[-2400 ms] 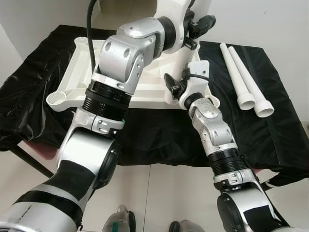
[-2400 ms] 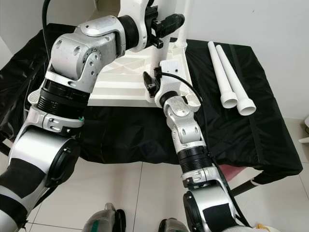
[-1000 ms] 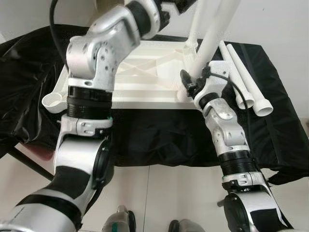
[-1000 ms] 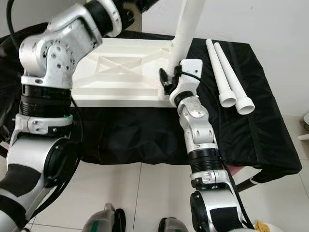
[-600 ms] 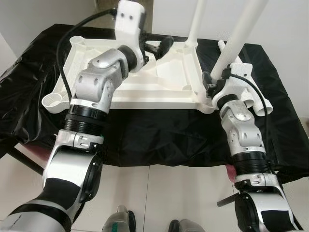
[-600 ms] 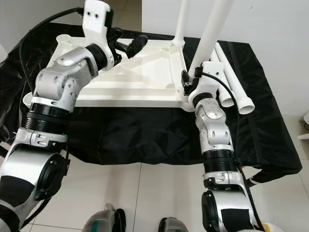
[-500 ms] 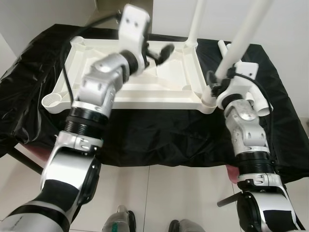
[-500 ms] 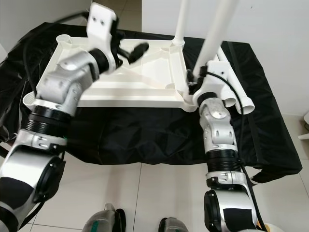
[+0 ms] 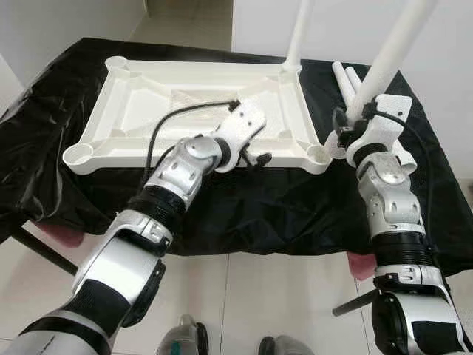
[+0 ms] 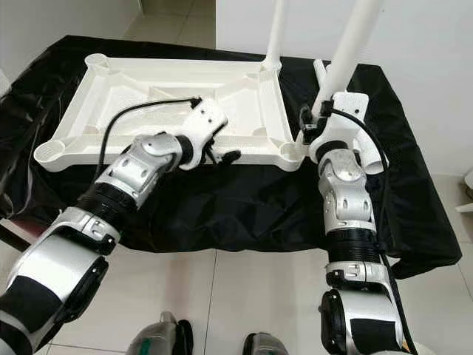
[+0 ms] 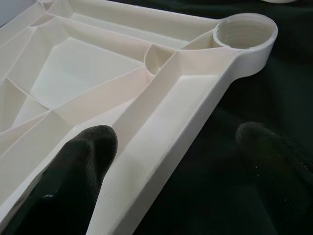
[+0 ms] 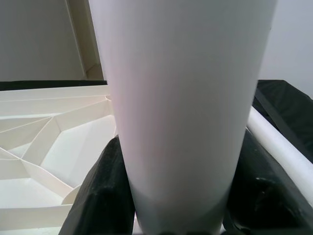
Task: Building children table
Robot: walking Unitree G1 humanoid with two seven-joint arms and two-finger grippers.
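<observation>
1. The floor (image 9: pixel 244 296) nearest the robot is pale glossy tile
2. A black cloth (image 9: pixel 244 214), crinkled and slightly shiny, drapes over the work surface and hangs down its near edge
3. The left gripper (image 9: pixel 255 157) sits at the near rim of the white plastic tabletop (image 9: pixel 148 111), right of the rim's middle; its fingers are spread wide, one black textured fingertip (image 11: pixel 80 161) over the tabletop's ribbed underside and the other over the cloth, so the rim lies between them, with no grip visible
4. The tabletop lies upside down on the cloth, a rectangular moulded slab with raised ribs forming triangles and a round socket at each corner; the near right socket (image 11: pixel 244 30) is a hollow ring with fine ridges inside
5. The right gripper (image 9: pixel 344 137) is just right of that near right socket and is clamped around a smooth white tubular table leg (image 9: pixel 392 52), which stands tilted up and to the right; the black fingers (image 12: pixel 105 196) press against both sides of the tube
6. Two loose white legs (image 10: pixel 369 159) lie on the cloth behind and right of the right gripper, flared at their near ends
7. At the far right corner another leg (image 9: pixel 299 29) stands upright in its socket
</observation>
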